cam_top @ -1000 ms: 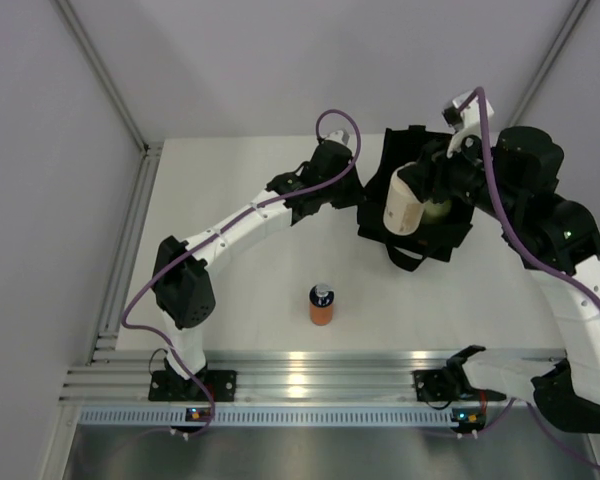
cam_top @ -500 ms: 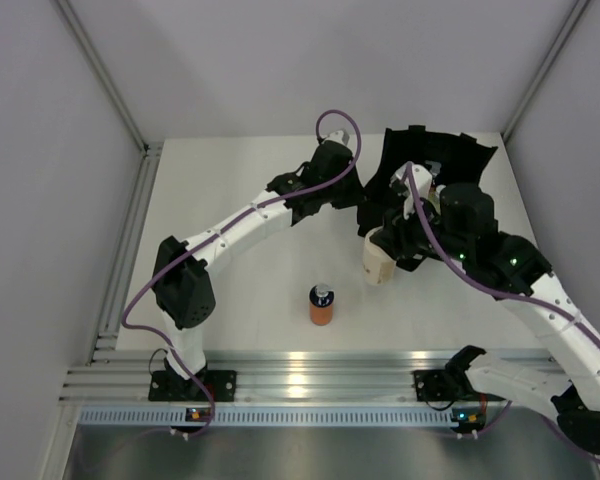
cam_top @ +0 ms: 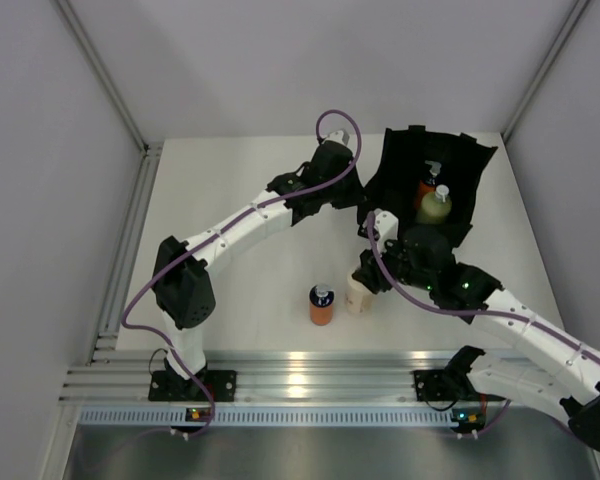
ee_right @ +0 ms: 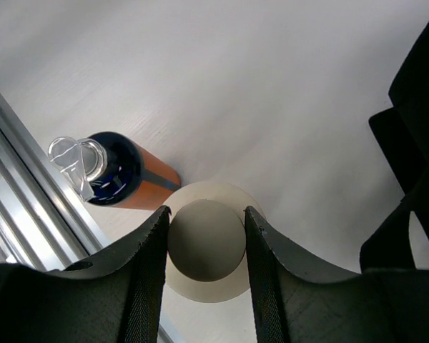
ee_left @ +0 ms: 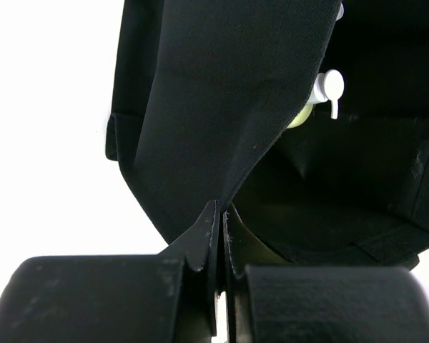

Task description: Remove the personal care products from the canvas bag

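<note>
**Jaws grip the beige bottle and the bag rim**

Jaws of the right gripper [ee_right: 206,216] are clenched on the cream cap of the beige bottle [ee_right: 206,251]. It is held upright at the near middle of the bench [cam_top: 230,180], just right of the orange bottle [cam_top: 322,305]. I cannot tell whether its base touches the bench. Jaws of the left gripper [ee_left: 219,223] are pinched shut on a fold at the left rim of the bag [cam_top: 462,168], which sits far right with its mouth open.

No brand or writing can be read: any print on the bottles is too small from above, and the wrist views show caps and bare sides only. The orange bottle's dark blue cap carries a clear pump head.

Inside the bag stand the pump bottle [cam_top: 436,207] and, just behind it, the second orange bottle [cam_top: 425,188]. The pump bottle partly covers that one, and its dark cap is lost against the black fabric.

In the left wrist view a fabric fold hides all of the pump bottle but its white pump and a yellow-green sliver. The right wrist camera sees the beige bottle end-on, so its sides are hidden, and the bag is cut off at the right edge. From above, the right gripper covers the cream cap. The bag's handles are hard to make out, black on black.
</note>
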You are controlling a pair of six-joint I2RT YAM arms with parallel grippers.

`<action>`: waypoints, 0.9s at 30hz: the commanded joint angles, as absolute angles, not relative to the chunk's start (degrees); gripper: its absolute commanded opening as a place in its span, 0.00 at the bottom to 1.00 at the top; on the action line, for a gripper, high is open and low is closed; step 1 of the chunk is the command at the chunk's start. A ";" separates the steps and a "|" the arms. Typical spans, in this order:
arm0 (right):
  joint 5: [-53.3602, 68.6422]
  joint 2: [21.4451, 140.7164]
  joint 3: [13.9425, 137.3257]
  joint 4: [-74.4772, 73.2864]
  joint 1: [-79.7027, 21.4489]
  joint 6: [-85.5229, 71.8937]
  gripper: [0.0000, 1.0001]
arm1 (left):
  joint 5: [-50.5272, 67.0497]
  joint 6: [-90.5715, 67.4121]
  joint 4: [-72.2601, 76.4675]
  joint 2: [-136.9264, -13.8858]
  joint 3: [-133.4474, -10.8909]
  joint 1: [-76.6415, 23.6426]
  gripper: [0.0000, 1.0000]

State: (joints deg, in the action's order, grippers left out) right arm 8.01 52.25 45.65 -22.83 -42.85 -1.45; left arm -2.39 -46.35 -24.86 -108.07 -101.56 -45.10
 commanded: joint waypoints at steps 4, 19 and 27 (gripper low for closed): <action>6.86 52.12 41.40 -1.76 -45.96 -4.74 0.00 | -3.08 -45.35 -25.14 -105.73 -102.04 -45.18 0.00; -3.86 52.21 43.24 -3.06 -50.54 -6.07 0.65 | -1.68 -45.09 -25.14 -106.17 -103.18 -45.18 0.00; -19.75 55.69 59.12 -17.37 -46.69 -9.39 0.84 | -0.97 -44.65 -25.14 -106.35 -103.01 -45.18 0.00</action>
